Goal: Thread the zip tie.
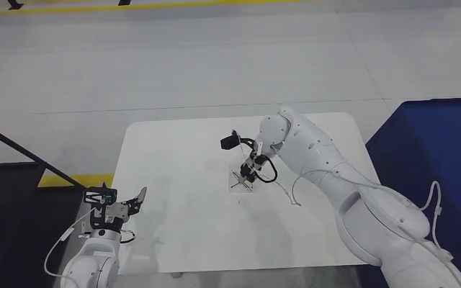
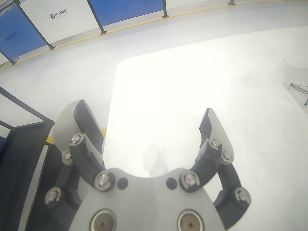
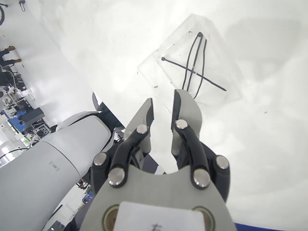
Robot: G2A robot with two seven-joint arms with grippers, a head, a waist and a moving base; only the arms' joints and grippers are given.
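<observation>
The left gripper (image 2: 148,123) hangs at the table's (image 1: 187,158) left edge, jaws wide and empty; near the middle, black zip ties (image 3: 195,66) lie crossed in a clear tray (image 3: 216,49); the right gripper (image 3: 163,102) hovers just over them, jaws narrowly parted, gripping nothing; threading looks not yet begun.

Zip ties (image 3: 192,69) on a tray (image 3: 154,73), mid table (image 1: 187,216), right gripper (image 3: 163,95) just beside, left gripper (image 2: 144,105) at the left edge.
</observation>
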